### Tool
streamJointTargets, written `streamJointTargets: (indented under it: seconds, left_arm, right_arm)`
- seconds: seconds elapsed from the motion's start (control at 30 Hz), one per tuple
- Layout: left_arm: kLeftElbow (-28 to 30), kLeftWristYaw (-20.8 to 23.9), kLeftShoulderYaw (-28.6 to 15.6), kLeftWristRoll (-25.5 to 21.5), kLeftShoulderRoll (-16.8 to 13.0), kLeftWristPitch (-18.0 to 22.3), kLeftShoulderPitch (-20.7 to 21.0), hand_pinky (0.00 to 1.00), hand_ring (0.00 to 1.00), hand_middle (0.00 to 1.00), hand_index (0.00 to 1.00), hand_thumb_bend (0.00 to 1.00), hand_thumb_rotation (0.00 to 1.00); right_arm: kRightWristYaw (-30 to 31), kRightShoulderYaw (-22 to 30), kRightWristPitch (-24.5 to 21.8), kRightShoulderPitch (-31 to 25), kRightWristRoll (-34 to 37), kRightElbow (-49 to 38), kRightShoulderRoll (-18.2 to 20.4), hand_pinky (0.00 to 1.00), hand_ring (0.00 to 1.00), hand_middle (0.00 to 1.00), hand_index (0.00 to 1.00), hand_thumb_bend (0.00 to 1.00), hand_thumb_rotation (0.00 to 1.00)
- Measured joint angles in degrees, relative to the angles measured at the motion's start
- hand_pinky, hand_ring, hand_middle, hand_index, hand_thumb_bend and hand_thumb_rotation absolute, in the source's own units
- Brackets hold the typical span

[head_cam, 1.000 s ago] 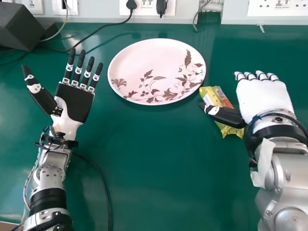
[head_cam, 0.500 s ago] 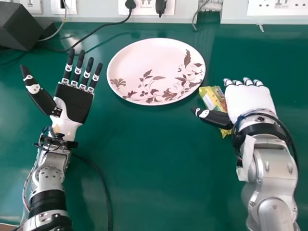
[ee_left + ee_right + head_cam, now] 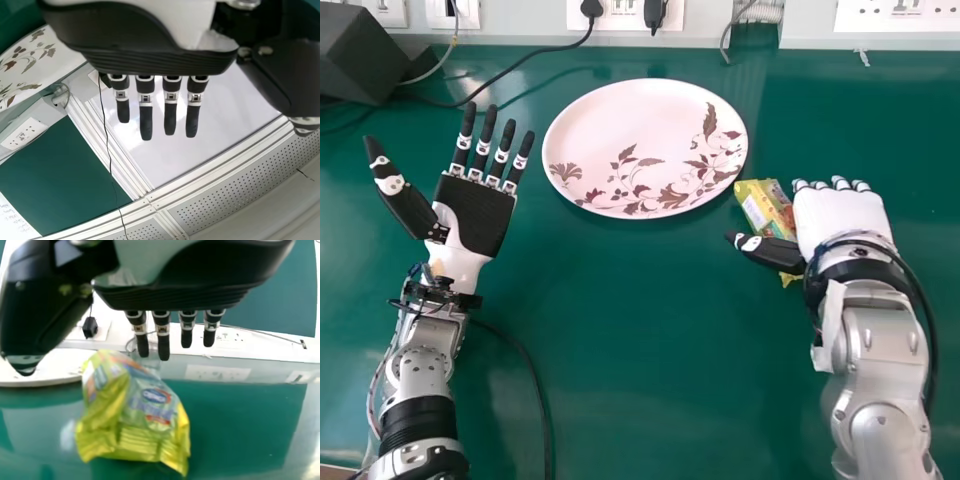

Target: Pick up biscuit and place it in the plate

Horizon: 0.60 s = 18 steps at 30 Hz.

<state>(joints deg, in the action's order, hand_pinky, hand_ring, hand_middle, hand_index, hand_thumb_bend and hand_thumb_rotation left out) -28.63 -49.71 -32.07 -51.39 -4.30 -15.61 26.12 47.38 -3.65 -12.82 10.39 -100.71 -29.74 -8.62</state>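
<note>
Green table (image 3: 630, 320) (glossy), plate (image 3: 620, 130), biscuit packet (image 3: 756, 205)

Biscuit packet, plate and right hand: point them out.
Biscuit packet (image 3: 136, 412): right wrist view, middle of wrapper.
Plate (image 3: 610, 130): head view, plain inner surface.
Right hand (image 3: 840, 215): head view, back of hand.

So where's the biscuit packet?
In the head view, the biscuit packet lies on the right, near the flowery plate, partly hidden by the robot's right hand.

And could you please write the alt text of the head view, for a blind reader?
The right robot hand partly covers a yellow biscuit packet on a green table, beside an empty flower-patterned plate. The left robot hand is open, with its palm visible.
</note>
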Motion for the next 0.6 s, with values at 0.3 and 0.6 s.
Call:
streamJointTargets:
  seconds: [0.3,0.6]
  left_arm:
    - [1.07,0.55,0.00,-1.07,0.31,-0.69,-0.53,0.91,0.80,0.87,0.86,1.00,0.49]
    - [1.35,0.68,0.00,-1.11,0.34,-1.56,-0.68,0.82,0.75,0.84,0.84,1.00,0.51]
  right_arm:
    - [-2.37,-0.86,-2.79,0.00,-1.42,3.91,-0.40,0.99,0.93,0.93,0.96,1.00,0.70]
    - [-10.50,-3.34,-8.16,-0.68,-4.03,7.49,1.18,0.98,0.93,0.93,0.95,1.00,0.69]
